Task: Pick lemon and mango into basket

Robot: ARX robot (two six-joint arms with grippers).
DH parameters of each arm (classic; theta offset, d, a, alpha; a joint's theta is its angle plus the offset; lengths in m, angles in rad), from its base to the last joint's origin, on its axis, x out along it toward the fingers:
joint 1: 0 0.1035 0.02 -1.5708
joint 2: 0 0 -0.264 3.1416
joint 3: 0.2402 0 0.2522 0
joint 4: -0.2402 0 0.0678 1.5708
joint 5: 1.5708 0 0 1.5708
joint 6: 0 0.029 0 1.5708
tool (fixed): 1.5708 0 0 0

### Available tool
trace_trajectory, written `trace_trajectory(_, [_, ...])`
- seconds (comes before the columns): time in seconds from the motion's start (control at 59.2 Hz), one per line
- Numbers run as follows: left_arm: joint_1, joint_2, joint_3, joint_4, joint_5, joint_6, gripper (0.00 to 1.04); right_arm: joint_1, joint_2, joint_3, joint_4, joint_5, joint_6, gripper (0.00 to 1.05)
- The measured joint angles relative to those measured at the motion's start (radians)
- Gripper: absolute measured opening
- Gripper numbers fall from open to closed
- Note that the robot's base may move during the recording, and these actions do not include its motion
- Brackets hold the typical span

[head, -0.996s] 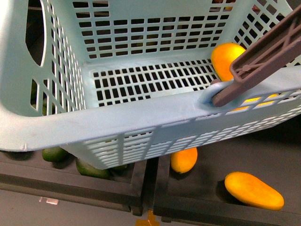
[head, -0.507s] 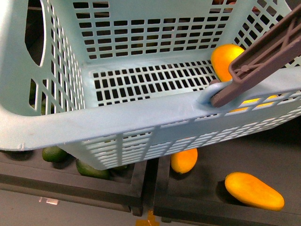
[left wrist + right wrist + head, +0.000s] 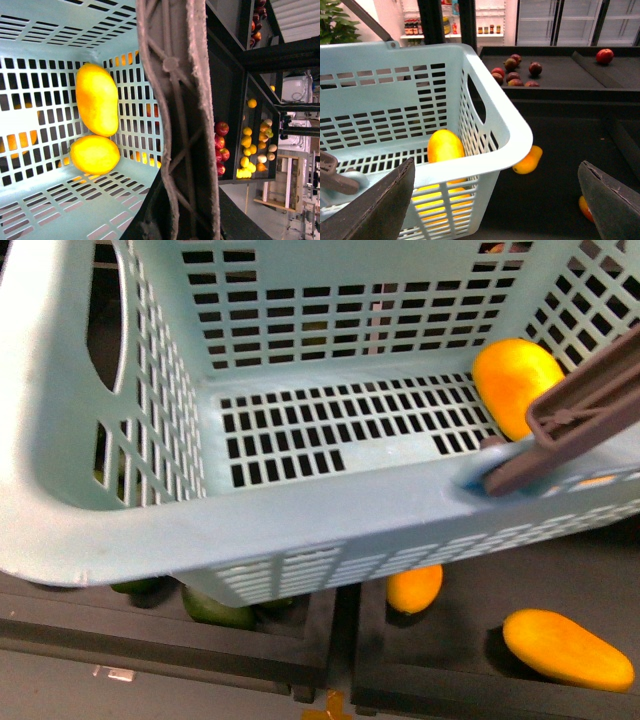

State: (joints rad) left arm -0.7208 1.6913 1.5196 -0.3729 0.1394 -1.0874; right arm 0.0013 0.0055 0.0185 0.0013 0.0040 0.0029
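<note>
The right gripper (image 3: 495,200) stood wide open and empty, its two dark fingers (image 3: 380,210) spread apart just outside the basket (image 3: 490,115), beside its rounded corner. The left gripper showed in every view; its wrist camera looked straight along its own brown-grey fingers (image 3: 182,115), which held the basket's rim. Inside the basket, a mango (image 3: 96,105) lay on the slotted floor against a side wall, and a rounder yellow fruit (image 3: 95,155) lay touching it, possibly the lemon, though its kind was not certain. Below and outside the basket, more mangoes rested on the dark shelf (image 3: 440,660): one (image 3: 414,588) just under the basket's rim, another (image 3: 567,649) further off. Dark green fruits (image 3: 215,605) sat under the basket's other end. By the look of it, the loading step was done or nearly so; the next move called for checking that the round fruit was indeed the lemon.
</note>
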Motion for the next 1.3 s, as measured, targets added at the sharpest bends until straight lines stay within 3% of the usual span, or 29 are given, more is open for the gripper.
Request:
trace_trajectory(0.355, [0.011, 0.002, 0.0, 0.0, -0.037, 0.014, 0.06, 0.0, -0.002, 0.0, -0.002, 0.0, 0.0, 0.96])
trace_trajectory(1.3, [0.012, 0.002, 0.0, 0.0, -0.024, 0.014, 0.06, 0.0, -0.001, -0.001, -0.003, -0.002, 0.0, 0.96])
